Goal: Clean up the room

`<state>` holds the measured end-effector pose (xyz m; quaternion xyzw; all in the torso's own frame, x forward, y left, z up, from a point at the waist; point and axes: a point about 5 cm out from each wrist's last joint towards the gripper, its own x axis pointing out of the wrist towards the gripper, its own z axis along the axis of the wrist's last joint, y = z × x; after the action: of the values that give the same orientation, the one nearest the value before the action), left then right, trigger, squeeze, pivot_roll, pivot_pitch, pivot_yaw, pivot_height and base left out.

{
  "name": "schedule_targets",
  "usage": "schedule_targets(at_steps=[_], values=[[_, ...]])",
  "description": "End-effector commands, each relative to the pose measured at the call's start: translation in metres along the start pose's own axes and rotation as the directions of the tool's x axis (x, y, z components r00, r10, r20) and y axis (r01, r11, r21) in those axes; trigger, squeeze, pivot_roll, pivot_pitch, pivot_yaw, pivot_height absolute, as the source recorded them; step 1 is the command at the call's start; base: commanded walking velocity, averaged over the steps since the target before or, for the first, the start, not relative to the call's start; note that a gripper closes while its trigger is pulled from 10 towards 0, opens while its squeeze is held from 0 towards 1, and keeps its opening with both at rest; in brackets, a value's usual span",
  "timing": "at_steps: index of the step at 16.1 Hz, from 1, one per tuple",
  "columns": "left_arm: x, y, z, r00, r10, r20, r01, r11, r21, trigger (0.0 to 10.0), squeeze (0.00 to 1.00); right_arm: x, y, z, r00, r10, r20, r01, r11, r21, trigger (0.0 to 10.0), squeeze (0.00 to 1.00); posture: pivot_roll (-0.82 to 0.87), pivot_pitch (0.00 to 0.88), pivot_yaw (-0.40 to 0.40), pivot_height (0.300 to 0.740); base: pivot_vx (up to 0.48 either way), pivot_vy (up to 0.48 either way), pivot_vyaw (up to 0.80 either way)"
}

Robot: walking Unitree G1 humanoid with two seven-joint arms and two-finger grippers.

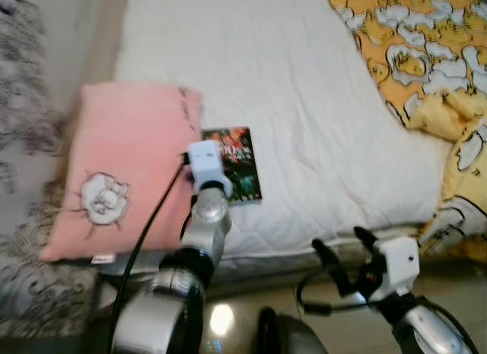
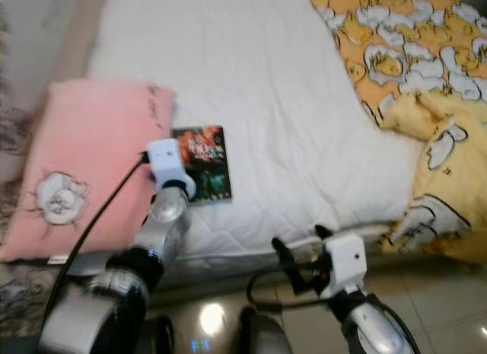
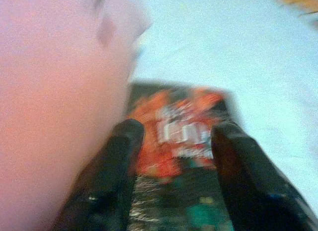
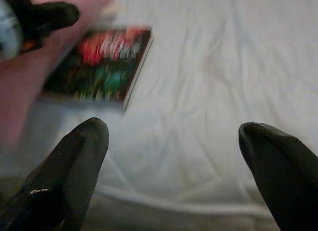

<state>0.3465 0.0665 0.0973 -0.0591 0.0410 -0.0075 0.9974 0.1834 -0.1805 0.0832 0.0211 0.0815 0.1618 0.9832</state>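
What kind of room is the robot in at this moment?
Most likely a bedroom. A bed with a white quilted cover lies ahead, a pink pillow and a yellow patterned blanket on it. A book lies beside the pillow, under the left gripper.

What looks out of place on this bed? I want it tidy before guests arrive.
A dark-covered book with white lettering lies loose on the white quilted mattress beside the pink pillow; the yellow patterned blanket sits crumpled, spilling over the bed's edge.

One book [image 1: 234, 165], one pink pillow [image 1: 125, 167], one yellow blanket [image 1: 430, 61], one bed [image 1: 289, 80]
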Motion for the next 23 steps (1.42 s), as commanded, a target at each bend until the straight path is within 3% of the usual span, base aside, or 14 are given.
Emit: schedule_targets(at_steps=[1,2,3,4,5,7,9,10,11,14,17,21,22,23], values=[[-0.011,-0.03,-0.001,0.989,-0.147,0.0,0.147,0.989,0.003,10.0,0.0,-0.001,-0.01,-0.003,0.998,-0.069,0.003,0.069,0.997,0.02,10.0,0.0,-0.12,0.0,-0.042,0.74,0.0,0.0,0.0],[-0.02,-0.034,0.0,0.972,-0.236,0.018,0.235,0.97,0.054,10.0,0.0,0.004,-0.019,-0.009,0.989,-0.146,0.002,0.146,0.988,0.049,10.0,0.0,-0.1,0.0,-0.024,0.74,0.0,0.0,0.0],[-0.022,-0.034,0.002,0.965,-0.261,0.038,0.258,0.964,0.07,10.0,0.0,0.009,-0.024,-0.012,0.983,-0.182,0.003,0.181,0.982,0.053,10.0,0.0,-0.08,0.0,-0.013,0.74,0.0,0.0,0.0],[-0.025,-0.03,0.017,0.944,-0.309,0.116,0.301,0.95,0.088,10.0,1.0,0.023,-0.038,-0.013,0.953,-0.303,0.017,0.301,0.949,0.094,10.0,0.0,-0.04,0.0,0.008,0.74,0.0,0.0,0.0],[-0.025,-0.027,0.037,0.912,-0.368,0.183,0.335,0.923,0.188,10.0,1.0,0.042,-0.048,-0.014,0.92,-0.393,0.006,0.388,0.912,0.134,10.0,0.0,-0.02,0.0,0.025,0.74,0.0,0.0,0.0],[-0.029,-0.013,0.051,0.895,-0.375,0.243,0.334,0.923,0.192,10.0,1.0,0.059,-0.047,-0.004,0.925,-0.377,0.055,0.369,0.921,0.122,10.0,0.0,-0.01,0.0,0.023,0.74,0.0,0.0,0.0],[-0.028,0.015,0.031,0.946,-0.281,0.165,0.259,0.956,0.139,10.0,1.0,0.068,-0.05,0.003,0.913,-0.394,0.107,0.389,0.919,0.061,10.0,0.0,0.0,0.0,0.009,0.74,0.0,0.0,0.0],[-0.028,0.023,0.016,0.965,-0.246,0.091,0.24,0.968,0.076,10.0,1.0,0.068,-0.05,0.002,0.913,-0.393,0.113,0.388,0.919,0.064,10.0,0.0,0.0,0.0,0.002,0.74,0.0,0.0,0.0],[-0.031,0.03,0.004,0.969,-0.243,0.04,0.239,0.968,0.08,10.0,1.0,0.067,-0.048,0.0,0.912,-0.392,0.119,0.388,0.92,0.054,10.0,0.0,0.0,0.0,0.001,0.74,0.0,0.0,0.0],[-0.04,0.035,-0.008,0.961,-0.276,0.003,0.275,0.958,0.084,10.0,1.0,0.066,-0.041,-0.009,0.92,-0.377,0.111,0.373,0.926,0.057,10.0,0.0,0.01,0.0,0.003,0.74,0.0,-0.32,0.0],[-0.035,0.032,-0.008,0.956,-0.293,-0.001,0.292,0.953,0.084,10.0,1.0,0.078,-0.038,0.001,0.927,-0.34,0.156,0.343,0.939,0.012,10.0,0.0,-0.01,0.0,0.012,0.74,0.0,-0.16,0.0],[-0.028,0.043,-0.015,0.966,-0.256,-0.029,0.257,0.966,0.021,10.0,1.0,0.088,-0.031,0.009,0.928,-0.314,0.2,0.31,0.949,0.049,10.0,0.0,-0.04,0.0,0.026,0.74,0.0,-0.24,0.0],[-0.028,0.041,-0.015,0.963,-0.267,-0.027,0.267,0.963,0.032,10.0,1.0,0.085,-0.031,0.007,0.927,-0.315,0.203,0.314,0.949,0.037,10.0,1.0,-0.04,0.0,0.025,0.74,0.0,-0.48,0.0],[-0.029,0.038,-0.016,0.961,-0.275,-0.025,0.276,0.96,0.038,10.0,1.0,0.08,-0.03,0.002,0.933,-0.303,0.193,0.303,0.953,0.028,10.0,1.0,-0.04,0.0,0.022,0.74,0.0,-0.48,0.0]])
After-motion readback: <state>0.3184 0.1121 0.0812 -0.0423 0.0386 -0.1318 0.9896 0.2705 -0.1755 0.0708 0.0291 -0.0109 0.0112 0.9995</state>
